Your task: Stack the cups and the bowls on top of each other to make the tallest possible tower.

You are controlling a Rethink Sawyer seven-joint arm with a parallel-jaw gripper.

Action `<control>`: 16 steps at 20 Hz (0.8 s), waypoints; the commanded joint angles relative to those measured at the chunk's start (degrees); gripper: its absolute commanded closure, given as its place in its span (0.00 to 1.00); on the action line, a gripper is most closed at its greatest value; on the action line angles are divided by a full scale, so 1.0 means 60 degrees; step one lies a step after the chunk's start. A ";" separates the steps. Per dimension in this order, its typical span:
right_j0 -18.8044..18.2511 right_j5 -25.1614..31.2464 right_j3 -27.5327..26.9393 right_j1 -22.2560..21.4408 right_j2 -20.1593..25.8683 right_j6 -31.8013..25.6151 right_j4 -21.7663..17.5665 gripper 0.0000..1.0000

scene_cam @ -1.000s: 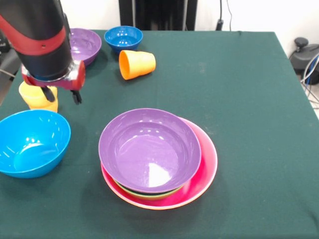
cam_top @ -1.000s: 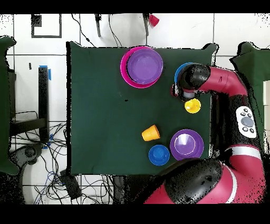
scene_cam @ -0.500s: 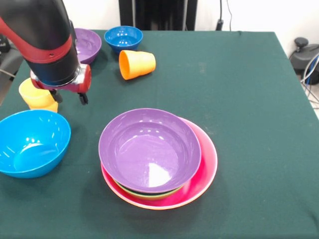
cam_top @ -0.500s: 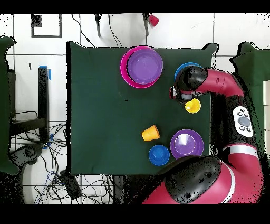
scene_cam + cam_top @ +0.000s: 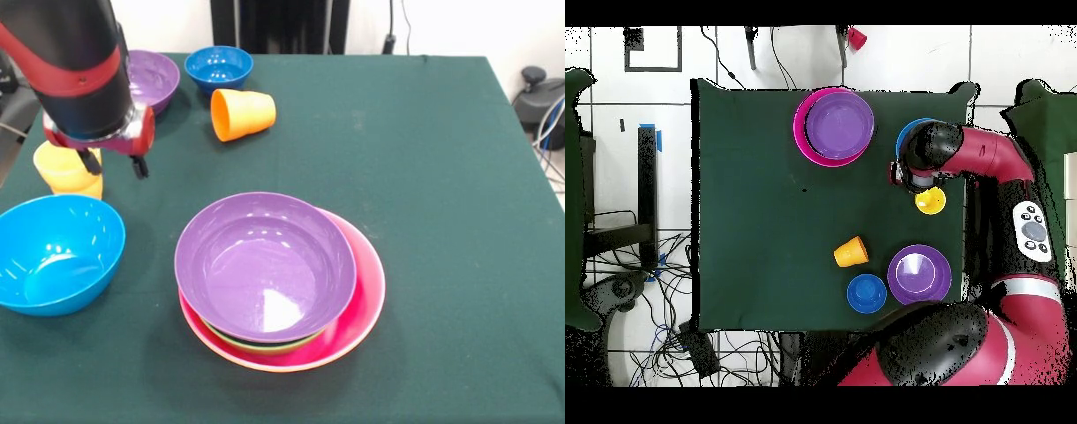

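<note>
My gripper (image 5: 115,163) hangs open and empty above the table, just right of the upright yellow cup (image 5: 66,170) in the front view. Its two dark fingers (image 5: 139,166) point down. An orange cup (image 5: 241,113) lies on its side further back. The tower (image 5: 281,281) is a purple bowl nested over a green one inside a large pink bowl (image 5: 364,309). A light blue bowl (image 5: 55,252) sits at the near left. A second purple bowl (image 5: 152,79) and a small dark blue bowl (image 5: 218,67) stand at the back. In the overhead view the gripper (image 5: 908,178) is beside the yellow cup (image 5: 930,200).
The table (image 5: 424,194) is covered in dark green cloth. Its right third holds nothing. My arm (image 5: 985,160) reaches in over the table's right edge in the overhead view. Cables lie on the floor beside the table.
The gripper swung a little away from the yellow cup half a second ago and has now come back toward it and slightly up. No object has moved.
</note>
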 commanded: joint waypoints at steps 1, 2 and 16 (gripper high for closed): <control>0.0202 0.1356 0.1349 -0.1481 0.0522 -0.2591 0.0132 0.00; 0.0152 0.1317 0.1527 -0.1575 0.0591 -0.2540 0.0238 0.00; 0.0021 0.0193 0.1604 -0.0952 0.0412 -0.1885 -0.0212 0.00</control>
